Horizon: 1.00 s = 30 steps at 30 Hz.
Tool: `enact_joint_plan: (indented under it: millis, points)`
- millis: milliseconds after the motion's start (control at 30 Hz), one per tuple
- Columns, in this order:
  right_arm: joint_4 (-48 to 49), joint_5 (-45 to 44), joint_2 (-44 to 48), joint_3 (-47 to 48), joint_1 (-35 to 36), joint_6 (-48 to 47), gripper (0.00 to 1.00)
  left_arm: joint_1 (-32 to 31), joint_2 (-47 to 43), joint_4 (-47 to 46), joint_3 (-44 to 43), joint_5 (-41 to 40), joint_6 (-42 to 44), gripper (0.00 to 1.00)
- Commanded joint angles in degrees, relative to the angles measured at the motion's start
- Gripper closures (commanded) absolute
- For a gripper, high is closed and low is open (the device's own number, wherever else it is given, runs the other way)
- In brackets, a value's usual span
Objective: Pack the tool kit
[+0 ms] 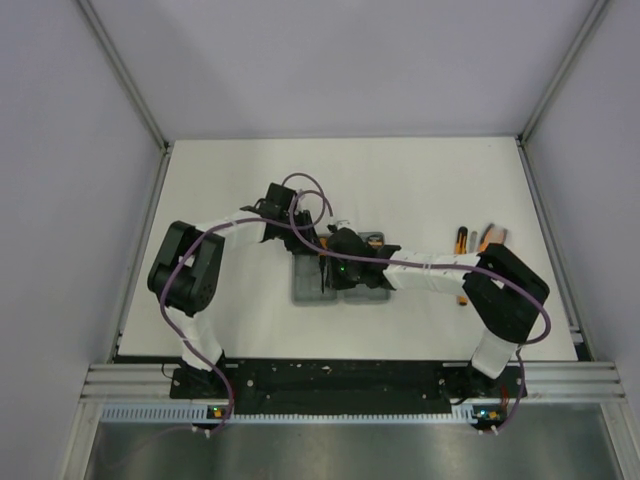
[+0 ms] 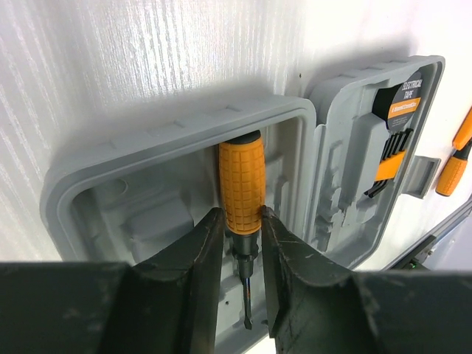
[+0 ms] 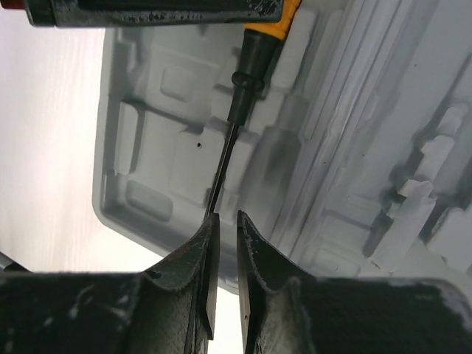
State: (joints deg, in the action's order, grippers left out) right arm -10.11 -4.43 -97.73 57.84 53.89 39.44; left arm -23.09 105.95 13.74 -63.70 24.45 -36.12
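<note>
So the grey case [image 1: 310, 285] is lying open flat pretty much in the middle of the table [image 1: 400, 180], both halves facing up, with both arms reaching in over it. From the left wrist cam you can see one screwdriver [image 2: 240, 184] sitting in one half of the case, close to the hinge side. Its fat orange handle has the butt end up against the case wall and the dark shaft points back toward the camera. The left gripper [image 2: 240, 217] has its two fingers pressed on either side of that handle, down at the collar end, so it's closed onto the handle, not wide at all. The other half of the case holds a black-and-orange pack [image 2: 394, 140] with a label reading electrical tape. The right gripper [image 3: 226, 221] comes in from the opposite end of the same screwdriver. Its fingers are only a thin slit apart and I can see light right through the gap, so nothing is actually pinched in there. The tip of the shaft ends right at the top of one finger, but honestly I can't tell if it's touching it or just above it. A few loose orange-and-black tools [image 1: 463, 240] are lying out on the table well to the right of the case, toward the right edge, and another orange bit peeks out from under the right arm.
</note>
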Motion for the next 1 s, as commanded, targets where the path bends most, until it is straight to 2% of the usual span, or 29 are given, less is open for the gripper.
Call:
enact_joint_plan:
  millis: [0, 367, 633, 967]
  points:
    - [0.71, 1.17, -1.23, 2.27, 1.39, -0.07, 0.86, -0.55, 1.10, -0.73, -1.16, -0.36, -0.44, 0.69]
    - [-0.79, -0.32, -0.88, 3.68, 1.66, 0.29, 0.88, -0.90, 2.33, 0.06, -0.72, -1.95, -0.09, 0.82]
    - [-2.11, -0.76, -2.63, 4.82, 2.10, 0.20, 0.90, -0.90, 2.42, 0.15, -0.72, -2.39, -0.09, 0.84]
    - [-4.22, -0.14, -4.40, 4.21, 2.10, 0.90, 1.00, -0.90, 3.12, 0.06, -0.72, -2.48, -0.36, 0.86]
